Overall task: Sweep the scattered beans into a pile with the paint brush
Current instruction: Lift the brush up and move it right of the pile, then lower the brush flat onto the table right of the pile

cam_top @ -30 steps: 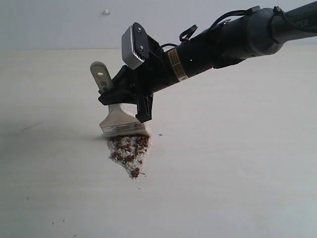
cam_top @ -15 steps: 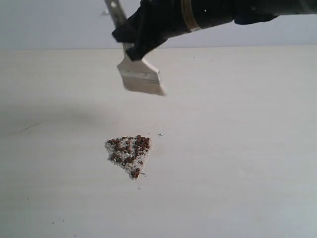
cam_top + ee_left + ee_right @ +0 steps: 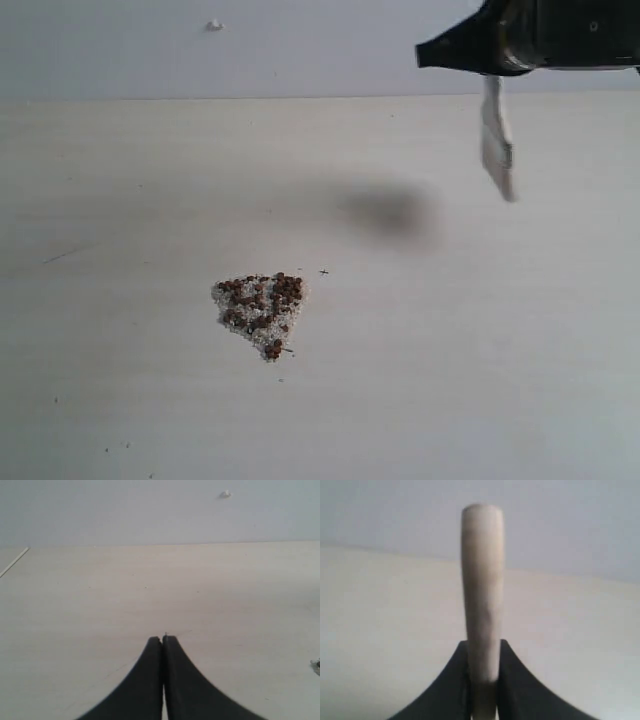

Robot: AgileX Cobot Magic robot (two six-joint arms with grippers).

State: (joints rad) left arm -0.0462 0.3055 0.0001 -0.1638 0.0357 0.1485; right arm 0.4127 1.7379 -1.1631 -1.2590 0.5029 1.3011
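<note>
The beans [image 3: 260, 312] lie in one small wedge-shaped heap of reddish-brown beans and whitish grains on the pale table, left of centre in the exterior view. High at the upper right, my right gripper [image 3: 480, 62] is shut on the paint brush [image 3: 497, 150], which hangs edge-on in the air, bristles down, far from the heap. In the right wrist view the brush [image 3: 481, 580] stands narrow between the black fingers of the right gripper [image 3: 482, 644]. My left gripper [image 3: 162, 640] is shut and empty over bare table; a few beans [image 3: 316, 664] show at that view's edge.
The table [image 3: 450, 350] is pale and flat and meets a grey wall [image 3: 300, 45] at the back. The brush and arm cast a dark shadow [image 3: 390, 212] on the tabletop. A small white lump [image 3: 213, 25] sticks to the wall. Tiny specks [image 3: 125, 445] dot the near left.
The right gripper lifted the brush off the heap, swung up and to the right, and turned so the brush now hangs edge-on. The heap stayed put.
</note>
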